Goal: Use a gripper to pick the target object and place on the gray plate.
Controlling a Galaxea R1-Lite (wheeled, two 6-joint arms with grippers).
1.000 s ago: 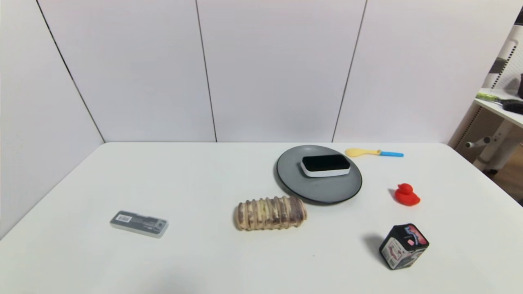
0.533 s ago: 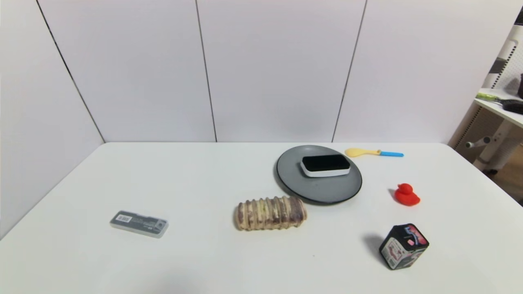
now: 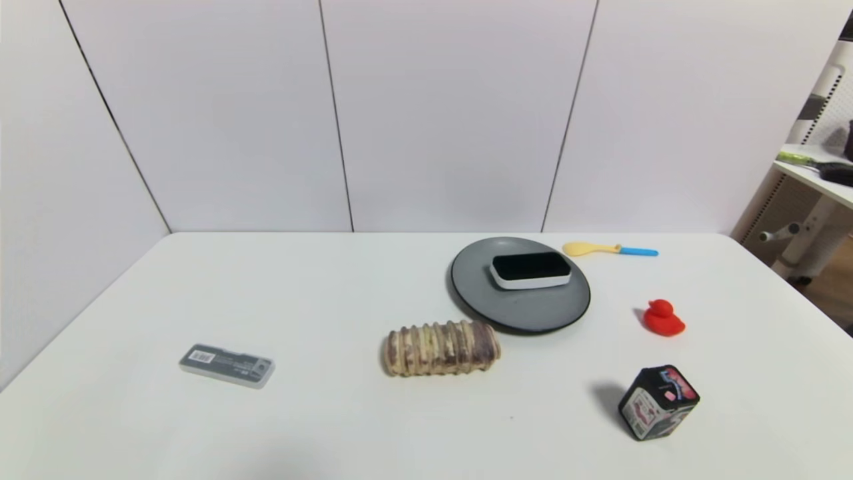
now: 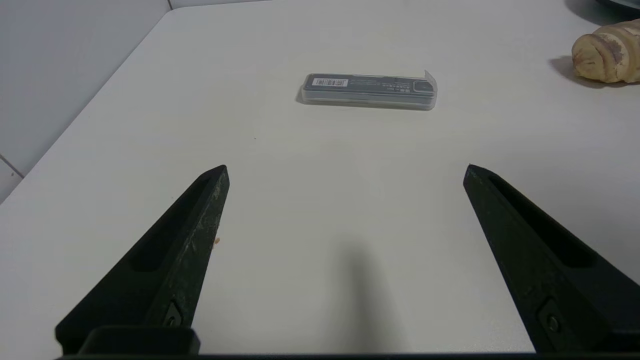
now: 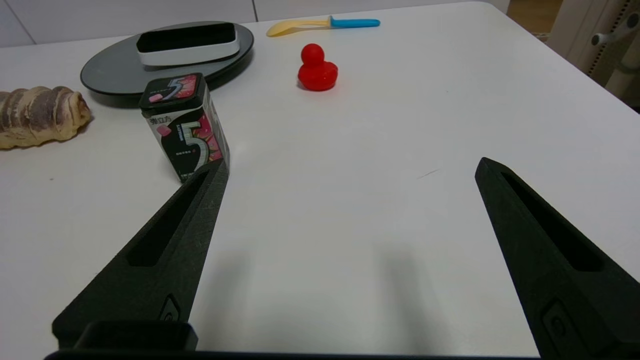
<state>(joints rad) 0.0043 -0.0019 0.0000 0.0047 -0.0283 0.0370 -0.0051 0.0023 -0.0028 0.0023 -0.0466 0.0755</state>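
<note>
1. The block [image 3: 531,269] I was sent to move lies flat on the gray plate [image 3: 520,310], toward its far side and fully inside the rim. I judge the placing step done.
2. I have nothing gripped. My left hand [image 4: 345,170] hangs low over the near-left part of the table [image 3: 320,293] with its fingers wide apart, and my right hand [image 5: 350,167] does the same near the front right, also spread and empty.
3. By my reading, the next move only calls for keeping both arms back; any reach risks nudging the plate.
4. The block has a black felt-like top on a smooth white base with rounded corners; the plate is round, matte and dark-rimmed.
5. Just in front of the plate lies a ribbed, brown-streaked bread roll [image 3: 441,348].
6. Farther right sit a glossy red duck [image 3: 663,319], a yellow spoon [image 3: 608,250] with a blue handle, and a printed black box [image 3: 658,401].
7. Far left lies a thin gray case [image 3: 226,365].
</note>
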